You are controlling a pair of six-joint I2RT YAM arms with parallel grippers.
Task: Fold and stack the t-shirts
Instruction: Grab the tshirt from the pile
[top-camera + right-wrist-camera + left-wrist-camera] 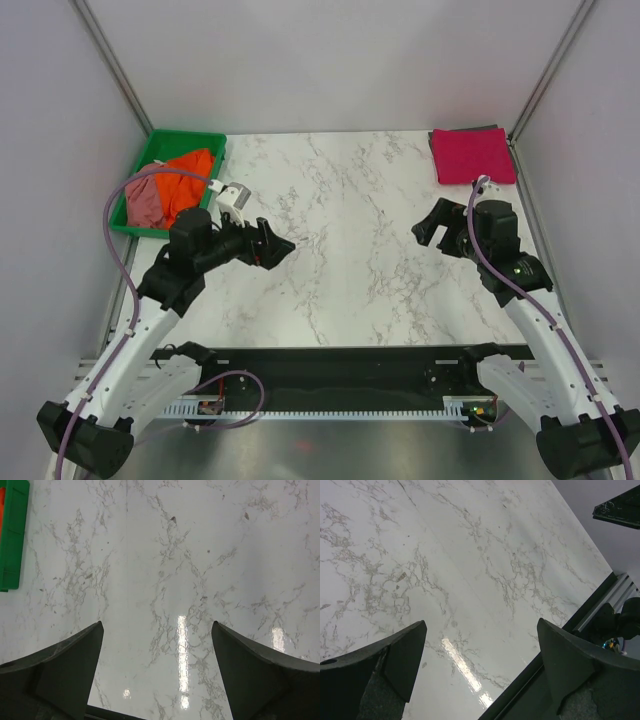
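At the near edge of the surface (350,290), my two arms rise from their bases and reach out over the marbled white top.

My left hand (280,247) hangs over the left-centre of the surface and points toward the middle. Its fingers (395,665) stand wide apart, and the left wrist view shows only bare marble between them.

My right hand (428,228) hangs over the right side and points inward toward the left one. Its fingers (250,670) are likewise spread wide and hold nothing. The two hands are well apart, and neither touches any cloth.

Further back, at the far left corner, a green tray (216,142) sits on the surface. Two t-shirts lie in it, crumpled and unfolded. The orange t-shirt (192,168) takes the far and right part of the tray. The dusty rose t-shirt (145,200) lies at the near left, touching the orange one. The right wrist view catches the tray's edge at its upper left, with a sliver of orange inside.

At the far right corner, the magenta-pink t-shirt (472,155) lies folded into a flat rectangle on the surface, well apart from the tray. A dark edge shows along its far side; I cannot tell what it belongs to.
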